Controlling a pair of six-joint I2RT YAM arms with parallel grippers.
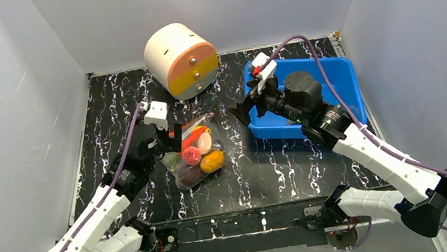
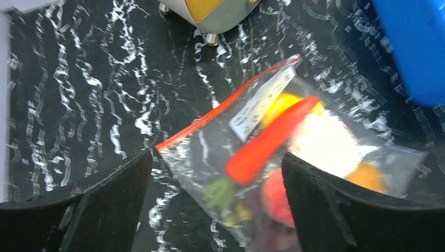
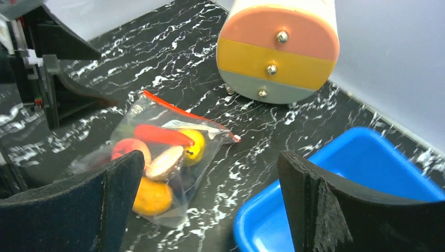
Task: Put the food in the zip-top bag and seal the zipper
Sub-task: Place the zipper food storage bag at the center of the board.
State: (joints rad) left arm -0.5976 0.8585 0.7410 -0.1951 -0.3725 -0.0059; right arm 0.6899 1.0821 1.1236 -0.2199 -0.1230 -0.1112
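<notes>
The clear zip-top bag (image 1: 195,156) lies flat on the black marbled table and holds the food: an orange carrot (image 2: 267,142), a red round piece (image 1: 191,155), an orange round piece (image 1: 212,161), a yellow piece (image 3: 195,145) and a white-brown piece (image 3: 163,163). The red-orange zipper (image 2: 220,105) runs as one straight strip along the bag's far edge. My left gripper (image 1: 173,139) is open and empty, its jaws wide apart over the bag's left corner. My right gripper (image 1: 240,112) is open and empty, between the bag and the bin.
A blue plastic bin (image 1: 333,81) stands at the back right, partly under my right arm. A cream-and-orange cylinder (image 1: 182,59) lies on its side at the back, just beyond the bag. Grey walls close in the table.
</notes>
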